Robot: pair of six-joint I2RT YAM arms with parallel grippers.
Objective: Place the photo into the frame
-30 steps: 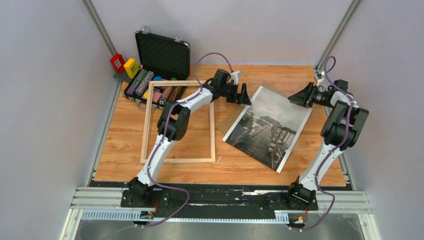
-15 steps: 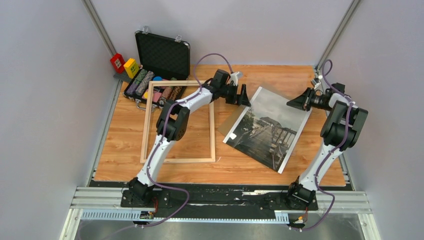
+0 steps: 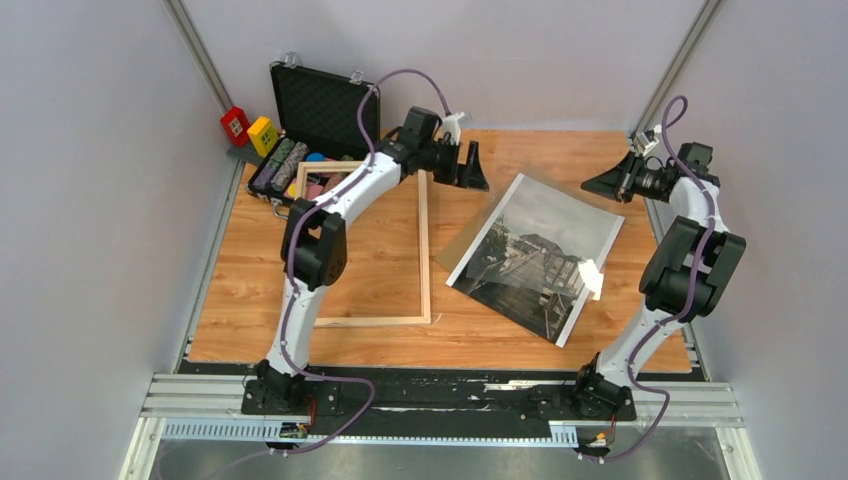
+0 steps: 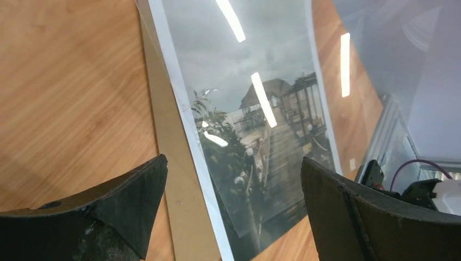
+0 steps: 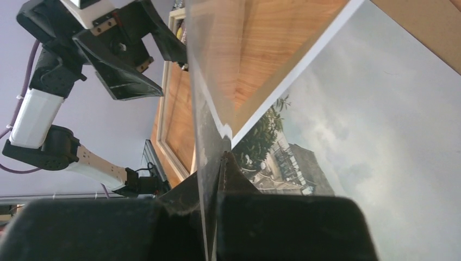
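the right gripper (image 3: 592, 186) is clamped on the edge of a thin clear sheet (image 5: 204, 136), held raised and tilted over the far right side of the photo (image 3: 535, 255), a large greyish print of a wooden pier with a thin white border. the sheet shows nearly edge-on, so it is probably the frame's pane, though that is not certain. the photo lies flat and askew on the wooden table (image 3: 250, 280), just right of the thin pale wooden picture frame (image 3: 425, 260). a plain brown backing board (image 4: 171, 136) shows under the photo's left edge. the left gripper (image 3: 474, 167) hangs empty above the photo's far left corner, jaws spread wide

the step in hand looks like peeling the sheet off the print. it is best hinged up slowly from the held edge, so a clinging print is not dragged along or curled. the sheet should be carried well clear before it is lowered. if the print starts to shift, the left gripper could pin the white border or the board, not the glossy picture area
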